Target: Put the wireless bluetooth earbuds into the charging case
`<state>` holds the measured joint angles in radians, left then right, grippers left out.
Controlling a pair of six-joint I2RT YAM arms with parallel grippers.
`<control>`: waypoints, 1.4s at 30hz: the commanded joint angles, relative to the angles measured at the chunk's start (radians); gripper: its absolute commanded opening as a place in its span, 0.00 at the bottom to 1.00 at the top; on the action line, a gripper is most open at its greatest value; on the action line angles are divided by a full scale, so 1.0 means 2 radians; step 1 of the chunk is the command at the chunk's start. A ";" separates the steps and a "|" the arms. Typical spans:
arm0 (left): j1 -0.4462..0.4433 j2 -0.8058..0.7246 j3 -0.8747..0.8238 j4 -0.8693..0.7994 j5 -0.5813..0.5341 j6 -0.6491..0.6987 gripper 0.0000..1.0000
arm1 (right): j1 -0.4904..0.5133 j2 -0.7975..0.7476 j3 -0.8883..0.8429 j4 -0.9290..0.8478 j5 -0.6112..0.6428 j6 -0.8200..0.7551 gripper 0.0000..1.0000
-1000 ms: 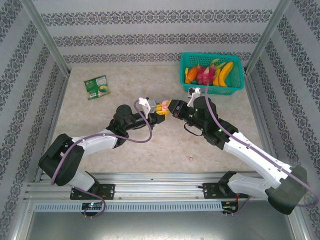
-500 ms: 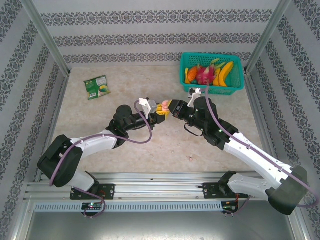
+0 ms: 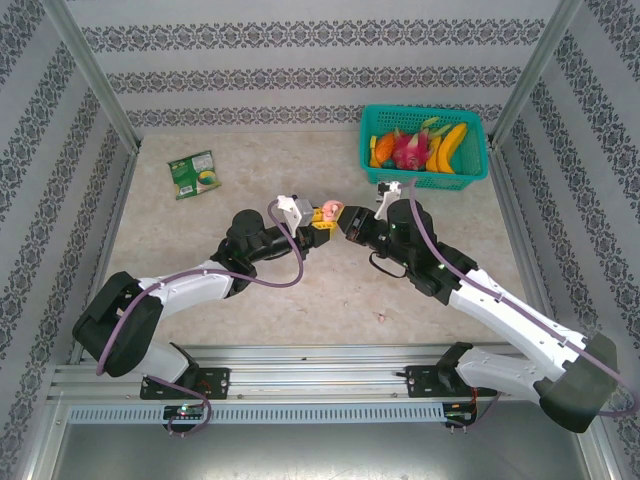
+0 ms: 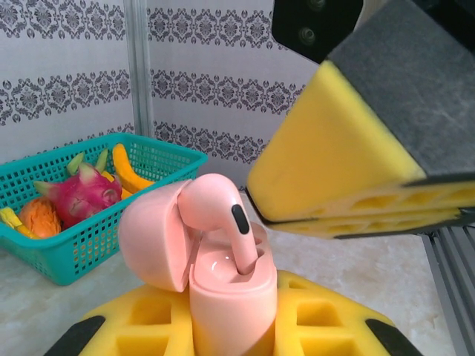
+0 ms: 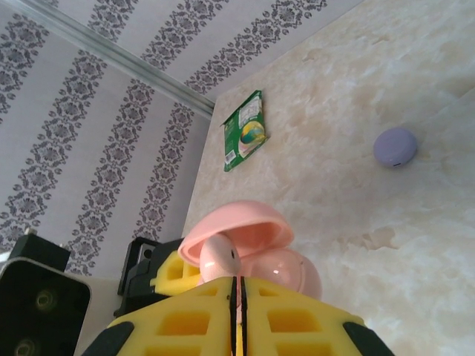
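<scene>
My left gripper [image 4: 230,330] is shut on the pink charging case [image 4: 231,293], holding it upright above the table with its lid [image 4: 152,237] swung open. One pale pink earbud [image 4: 217,209] stands with its stem in a slot of the case and its head sticking out. My right gripper [image 5: 234,285] is shut with nothing between its yellow pads [image 4: 334,163], which hover just above and right of the earbud without touching it. From overhead the two grippers [image 3: 312,222] [image 3: 342,216] meet at the case [image 3: 327,210] over mid-table. A tiny pink bit [image 3: 381,317] lies on the table near the front.
A teal basket [image 3: 470,178] of fruit stands at the back right. A green packet [image 3: 195,173] lies at the back left. A lilac round disc [image 5: 395,145] rests on the marble table. Patterned walls and metal posts surround the table.
My right gripper has edged slightly right, away from the case, and its wrist has turned a little. The left gripper and the case have stayed put.
</scene>
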<state>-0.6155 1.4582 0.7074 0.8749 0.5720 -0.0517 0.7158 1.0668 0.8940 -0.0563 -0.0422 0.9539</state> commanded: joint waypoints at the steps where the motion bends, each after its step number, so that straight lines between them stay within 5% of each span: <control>1: -0.007 -0.015 0.015 0.006 0.000 0.010 0.00 | 0.009 0.003 0.002 -0.002 0.005 -0.016 0.14; 6: -0.007 -0.015 0.013 0.004 -0.002 0.010 0.00 | 0.009 -0.003 0.002 -0.006 0.011 -0.016 0.18; 20: -0.007 -0.015 0.009 -0.014 -0.003 0.019 0.00 | 0.000 -0.026 0.046 -0.057 0.016 -0.022 0.59; 42: -0.007 -0.023 0.011 -0.028 0.002 0.022 0.00 | -0.005 0.043 0.085 -0.041 -0.027 -0.018 0.61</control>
<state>-0.6155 1.4460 0.7074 0.8215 0.5648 -0.0257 0.7151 1.1400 1.0275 -0.1612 -0.0696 0.9173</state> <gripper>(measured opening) 0.208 0.606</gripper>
